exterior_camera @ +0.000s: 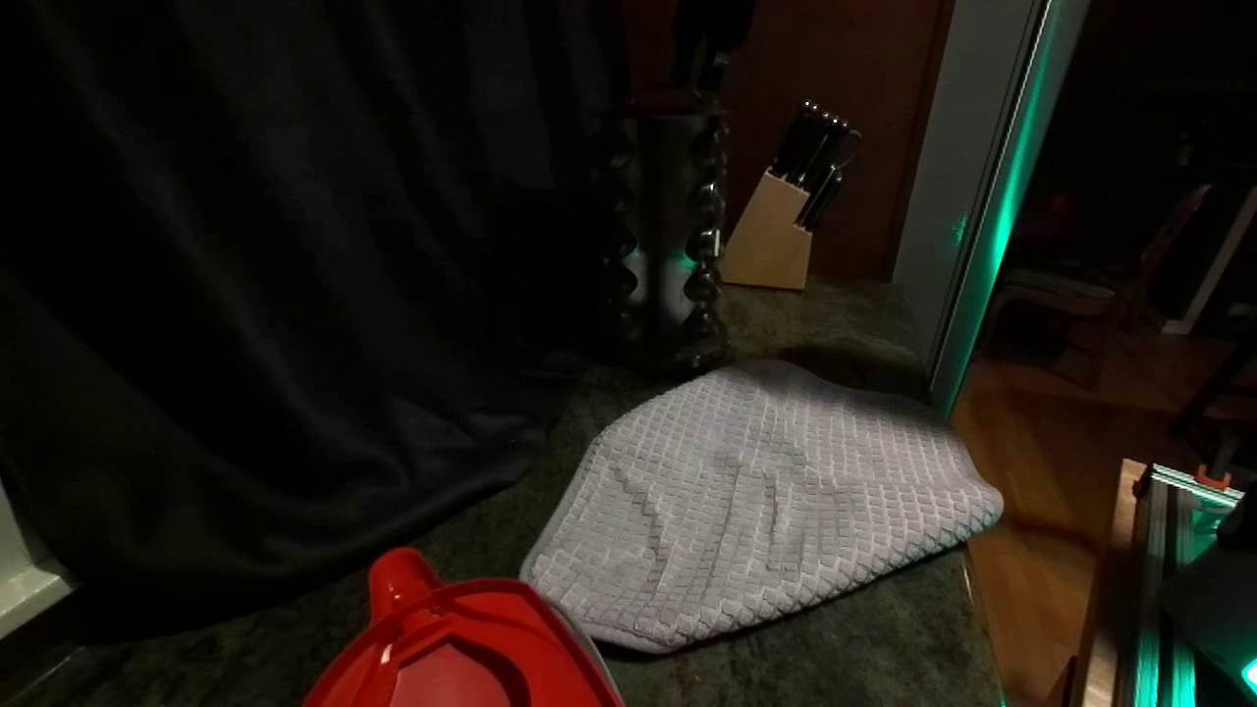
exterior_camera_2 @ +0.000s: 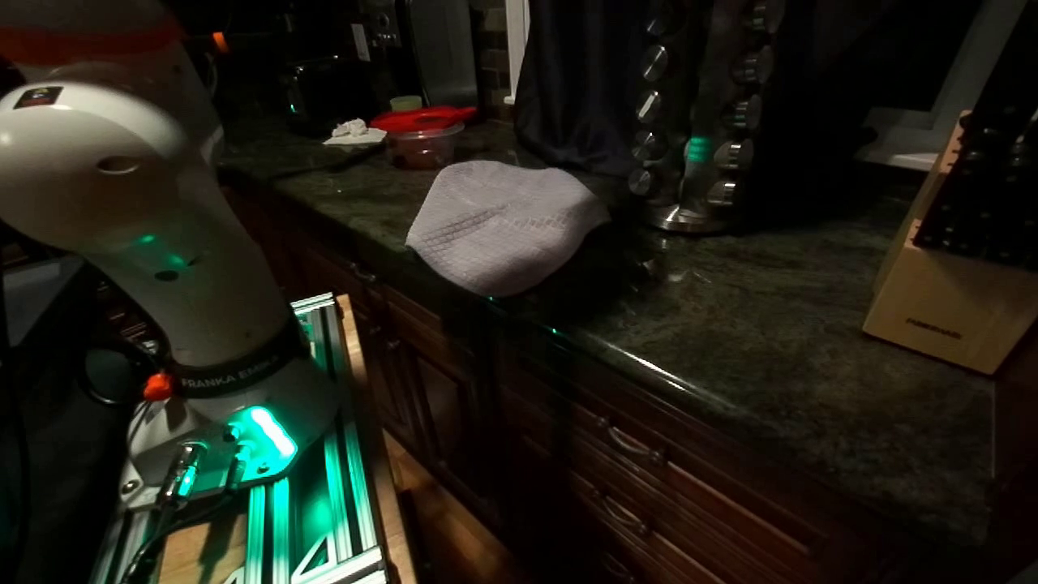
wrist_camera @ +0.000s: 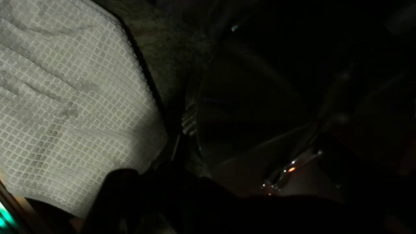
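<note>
My gripper [exterior_camera: 699, 77] is a dark shape above the spice rack [exterior_camera: 663, 226], a tall metal carousel with round jar caps down its sides. In the wrist view the rack's round top [wrist_camera: 247, 100] lies below me, with a shiny handle-like piece [wrist_camera: 289, 169] on it. One finger [wrist_camera: 120, 182] shows as a black outline at lower left; the other is lost in the dark. The jaws stand apart, and nothing held can be made out. Beside the rack lies a light grey waffle-weave towel [exterior_camera: 766, 491], also in the wrist view [wrist_camera: 71, 97].
A wooden knife block [exterior_camera: 771, 236] with black handles stands past the rack. A container with a red lid [exterior_camera_2: 422, 122] and a white crumpled paper [exterior_camera_2: 353, 131] sit farther along the counter. A dark curtain [exterior_camera: 295, 245] hangs behind. The counter's front edge [exterior_camera_2: 649, 365] faces the arm base.
</note>
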